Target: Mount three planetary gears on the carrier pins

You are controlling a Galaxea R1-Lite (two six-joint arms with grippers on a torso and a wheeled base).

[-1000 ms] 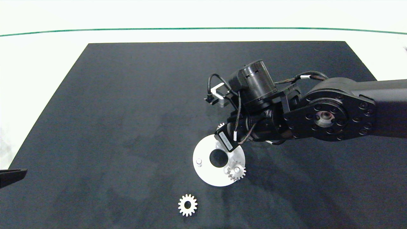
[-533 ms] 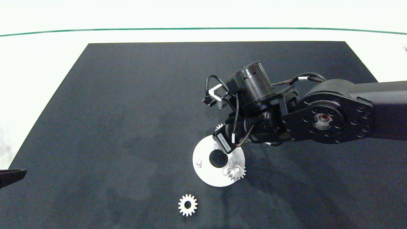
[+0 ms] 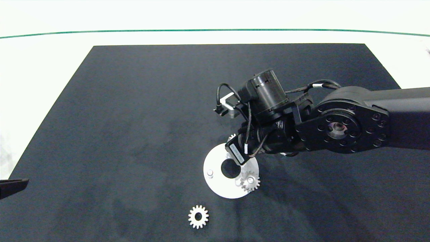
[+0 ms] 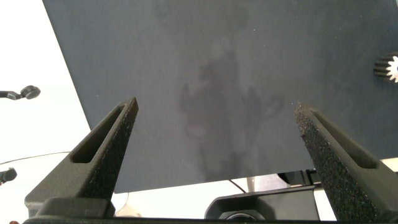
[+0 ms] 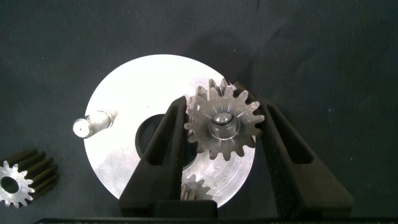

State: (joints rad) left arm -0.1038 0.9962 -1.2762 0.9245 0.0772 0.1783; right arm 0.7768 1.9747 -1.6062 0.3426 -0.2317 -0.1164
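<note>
The white disc (image 3: pixel 218 186) lies on the black mat with its carrier pins upright. One planetary gear (image 3: pixel 250 181) sits on the pin nearest the right arm. A second gear (image 5: pixel 222 121) is seated over another pin, and my right gripper (image 5: pixel 222 102) is shut on it, one finger against each side of its teeth. In the head view only a few of that gear's teeth (image 3: pixel 231 136) show past the wrist. The third pin (image 5: pixel 93 123) is bare. A third gear (image 3: pixel 198 216) lies loose on the mat in front of the disc. My left gripper (image 4: pixel 216 106) hangs open at the mat's left edge.
The black mat (image 3: pixel 134 117) covers most of the white table, with a green line (image 3: pixel 134 31) beyond its far edge. My right arm (image 3: pixel 336 126) reaches in from the right above the disc. The loose gear also shows in the left wrist view (image 4: pixel 388 65).
The right arm and wrist have shifted slightly down and toward the disc. The gears, the disc and the left gripper have stayed where they were.
</note>
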